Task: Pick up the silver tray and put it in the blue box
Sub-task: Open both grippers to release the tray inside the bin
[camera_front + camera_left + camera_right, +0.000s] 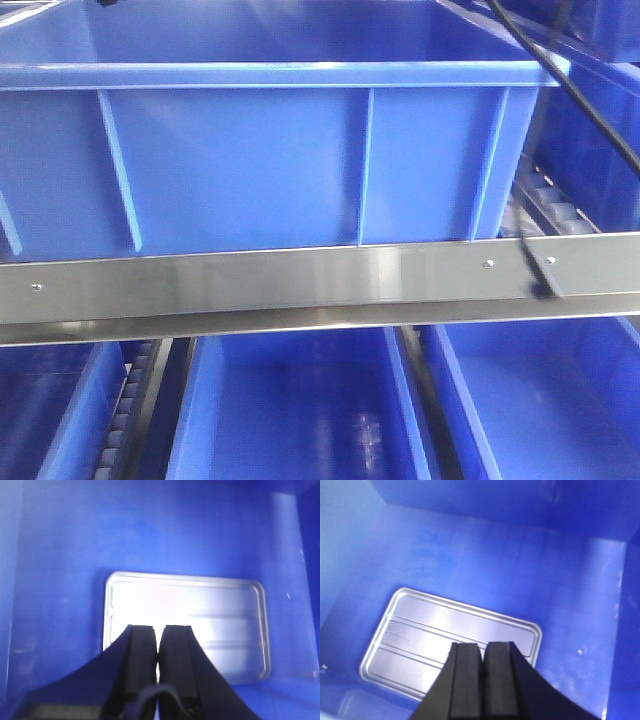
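Down on the floor of the blue box (485, 555) lies the silver tray (420, 640), flat and face up, its two long ribs showing in both wrist views; it sits toward the near-left part of the floor in the right wrist view, with bare blue plastic around it. Both end effectors hang above it inside the box: the left end effector (158, 645) has its pads drawn together with only a hairline seam between them and nothing held, and the right end effector (482, 665) is likewise pressed together and empty. Judging by this, the placing looks done. The tray seems thin, stiff sheet metal, light but slick, and lying flush it offers little purchase; the sloped rim at a long edge would be the sensible place to pinch it. Glare washes out much of the tray's centre in the left wrist view, and each end effector covers part of its near edge. From the front view the box's ribbed outer wall (250, 170) behind a steel rail (300, 285) and its upper inside walls are visible; its floor, the tray and both arms are hidden.
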Available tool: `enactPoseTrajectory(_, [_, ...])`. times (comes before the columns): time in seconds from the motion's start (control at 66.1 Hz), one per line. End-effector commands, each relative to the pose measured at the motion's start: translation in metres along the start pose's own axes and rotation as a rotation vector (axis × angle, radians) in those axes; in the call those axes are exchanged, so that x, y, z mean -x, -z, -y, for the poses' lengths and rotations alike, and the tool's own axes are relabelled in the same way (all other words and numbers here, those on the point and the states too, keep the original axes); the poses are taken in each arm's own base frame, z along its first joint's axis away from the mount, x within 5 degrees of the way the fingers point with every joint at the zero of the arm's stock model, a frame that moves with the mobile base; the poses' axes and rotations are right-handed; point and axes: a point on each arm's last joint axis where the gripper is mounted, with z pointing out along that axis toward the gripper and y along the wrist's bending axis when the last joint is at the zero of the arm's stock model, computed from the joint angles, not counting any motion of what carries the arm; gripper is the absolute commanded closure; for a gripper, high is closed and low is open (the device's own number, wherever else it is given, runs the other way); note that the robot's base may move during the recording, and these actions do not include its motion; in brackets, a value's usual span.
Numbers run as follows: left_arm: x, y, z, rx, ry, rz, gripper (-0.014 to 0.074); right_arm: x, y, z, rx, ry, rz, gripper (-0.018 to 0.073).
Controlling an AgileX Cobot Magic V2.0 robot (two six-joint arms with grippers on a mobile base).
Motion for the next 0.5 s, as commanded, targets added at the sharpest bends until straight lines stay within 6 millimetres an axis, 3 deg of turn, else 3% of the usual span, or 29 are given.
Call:
enactPoseTrajectory(0.0, [0.006,0.037,0.002,-0.079,-0.014,0.177,0.0599,0.020,0.046,0.000,0.043,0.069,0.214,0.0505])
enactPoseTrajectory(0.242, [-0.043,0.077,-0.016,-0.156,-0.035,0.408,0.0598,-0.013,0.102,0.008,0.073,0.160,0.355,0.0505])
enactPoseTrajectory(0.484, [-0.099,0.122,-0.036,-0.204,-0.089,0.603,0.0599,-0.071,0.161,0.022,0.101,0.161,0.459,0.0505])
